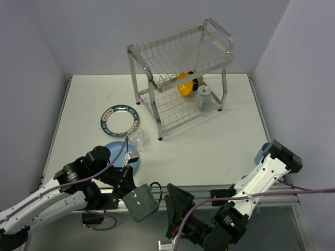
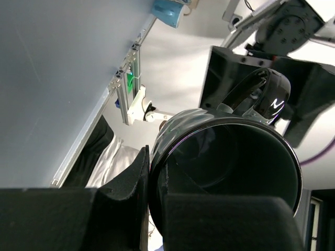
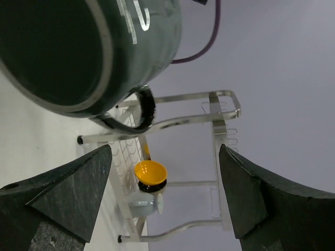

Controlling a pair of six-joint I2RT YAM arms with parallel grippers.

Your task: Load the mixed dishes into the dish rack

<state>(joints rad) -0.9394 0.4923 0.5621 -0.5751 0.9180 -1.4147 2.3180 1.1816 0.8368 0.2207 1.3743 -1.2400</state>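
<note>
dark mug (image 2: 225,157): held tilted in the air over the near edge of the table (image 1: 209,141), mouth toward the left wrist camera, well apart from the dish rack
left gripper (image 2: 157,209): clamped on the dark mug's rim, one finger inside the wall and one outside
right gripper (image 3: 165,151): fingers spread wide, holding nothing, just beside the dark mug
dish rack (image 1: 178,52): upright at the far side of the table
orange bowl (image 1: 183,83): on edge in the lower tier
pale grey-blue mug (image 1: 203,97): lower tier, just right of the orange bowl
white plate (image 1: 121,119): flat on the table, left of the dish rack
clear glass (image 1: 136,137): between the white plate and the light blue plate (image 1: 116,152)
blue cup (image 1: 260,154): beside the right arm
</note>
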